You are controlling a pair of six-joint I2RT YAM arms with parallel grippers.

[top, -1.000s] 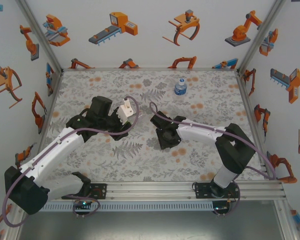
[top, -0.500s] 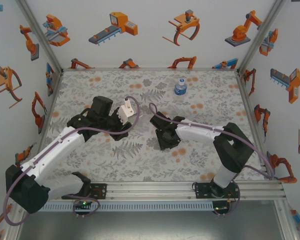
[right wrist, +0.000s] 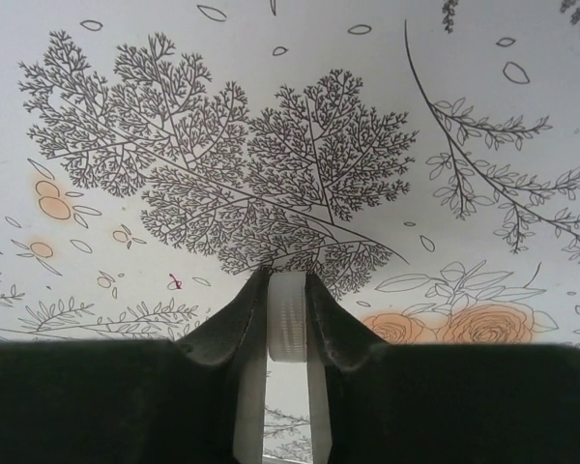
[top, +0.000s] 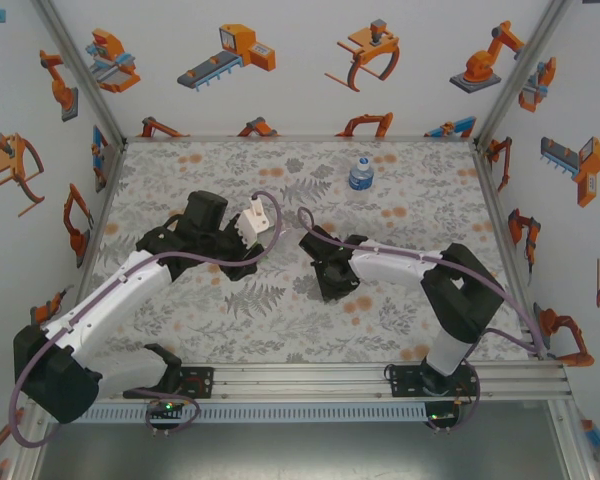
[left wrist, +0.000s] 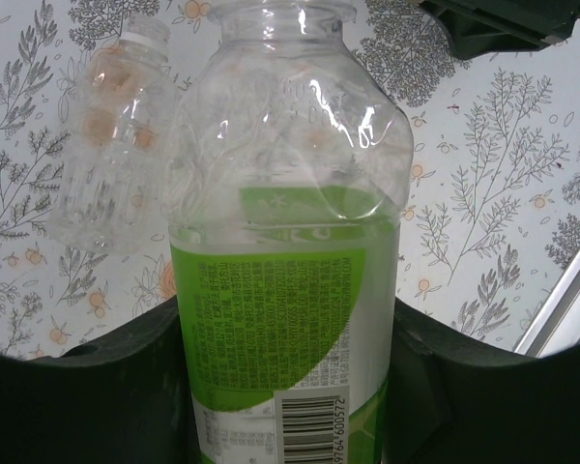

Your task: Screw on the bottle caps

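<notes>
floral worktop below: the right tool has just been closed onto a white cap, now pinched edgewise. the green-label bottle, apparently uncapped, is kept clamped in the left tool, so capping can be begun.

Tablecloth: pale, grey fern print, orange flower blotches, covers whole table. Right wrist view: large fern sprig, orange roses to its lower right, tiny red mark to its lower left. Walls: white, scattered orange-and-grey robot pictures. Metal posts slant up from back corners. Metal rail along near edge.
</notes>
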